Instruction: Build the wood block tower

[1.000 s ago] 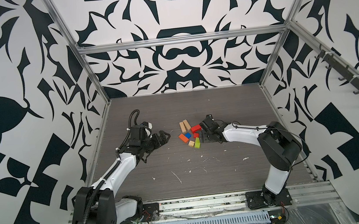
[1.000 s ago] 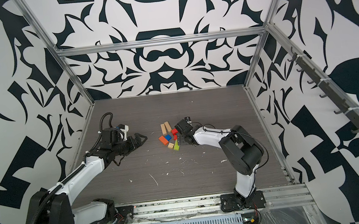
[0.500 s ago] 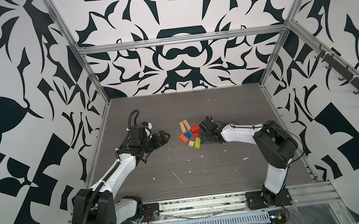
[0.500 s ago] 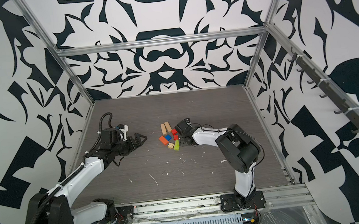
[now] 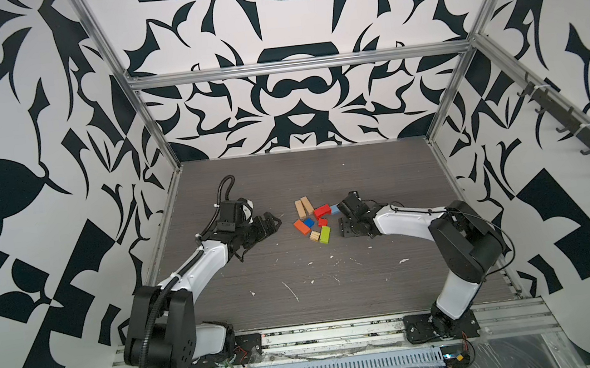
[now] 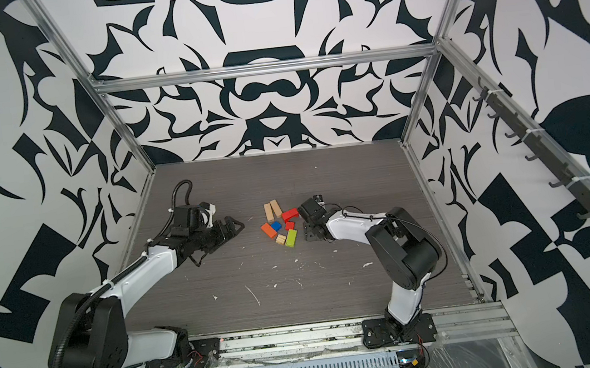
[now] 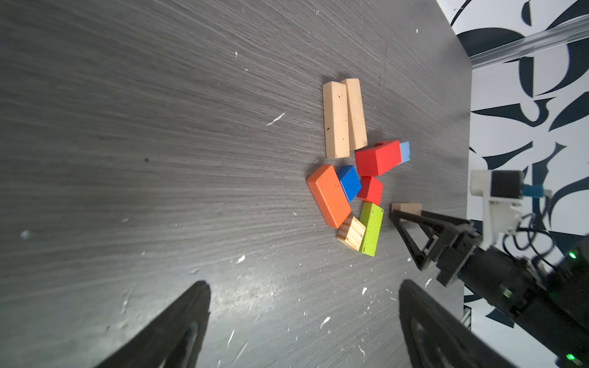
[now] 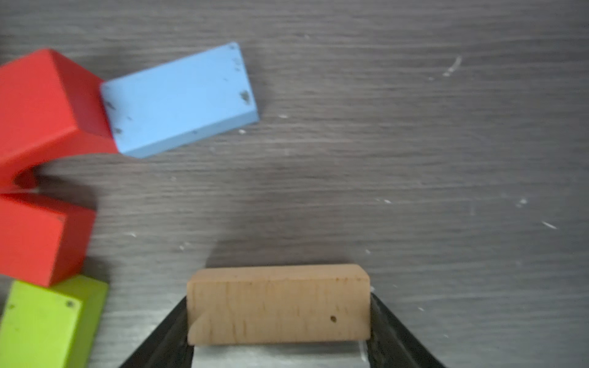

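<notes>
Right gripper (image 8: 279,321) clamped on a plain tan wooden bar (image 8: 277,299), pinched end to end. The unstacked red, blue, orange and lime wooden blocks (image 7: 349,184) lie just beyond its tips. Left gripper (image 7: 302,296) spread wide, empty, facing them.

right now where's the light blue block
In a top view the light blue block lies flat, just right of the long red block and touching it.
</notes>
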Tool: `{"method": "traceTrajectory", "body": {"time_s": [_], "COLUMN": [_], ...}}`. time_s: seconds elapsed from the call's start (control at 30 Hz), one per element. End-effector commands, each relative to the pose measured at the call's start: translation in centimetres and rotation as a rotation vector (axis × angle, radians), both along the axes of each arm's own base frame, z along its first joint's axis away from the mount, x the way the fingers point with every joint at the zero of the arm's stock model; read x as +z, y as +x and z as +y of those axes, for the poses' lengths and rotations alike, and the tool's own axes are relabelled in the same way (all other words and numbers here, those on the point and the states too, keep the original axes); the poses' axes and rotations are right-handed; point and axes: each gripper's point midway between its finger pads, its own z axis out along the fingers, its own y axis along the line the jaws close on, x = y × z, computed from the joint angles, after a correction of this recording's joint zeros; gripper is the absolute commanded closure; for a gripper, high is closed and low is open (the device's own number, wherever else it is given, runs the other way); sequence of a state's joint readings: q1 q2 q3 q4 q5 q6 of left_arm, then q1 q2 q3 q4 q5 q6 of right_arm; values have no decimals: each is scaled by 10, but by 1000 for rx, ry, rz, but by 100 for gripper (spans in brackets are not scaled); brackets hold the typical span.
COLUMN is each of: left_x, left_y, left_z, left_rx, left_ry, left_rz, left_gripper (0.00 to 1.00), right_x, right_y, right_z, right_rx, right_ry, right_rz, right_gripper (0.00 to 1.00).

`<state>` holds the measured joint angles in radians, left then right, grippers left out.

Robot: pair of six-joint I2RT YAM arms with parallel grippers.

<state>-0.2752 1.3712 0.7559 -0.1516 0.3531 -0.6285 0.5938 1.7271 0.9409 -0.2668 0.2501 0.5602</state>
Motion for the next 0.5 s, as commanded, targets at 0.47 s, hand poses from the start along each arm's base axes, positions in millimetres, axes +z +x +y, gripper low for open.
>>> {"method": "traceTrajectory", "body": {"time_s": [0.47], "left_x": [-2], "left_y": [33], "left_z": [-14], "left_rx": [-31], "left_ry": [139], "left_rz": [-1], "left_gripper": [6], "right_x": [3], "right_y": [-1], "right_z": [-3], "right_rx": [49], "right_ry": [3], "right_rz": [-7], "right_gripper": [13]}}
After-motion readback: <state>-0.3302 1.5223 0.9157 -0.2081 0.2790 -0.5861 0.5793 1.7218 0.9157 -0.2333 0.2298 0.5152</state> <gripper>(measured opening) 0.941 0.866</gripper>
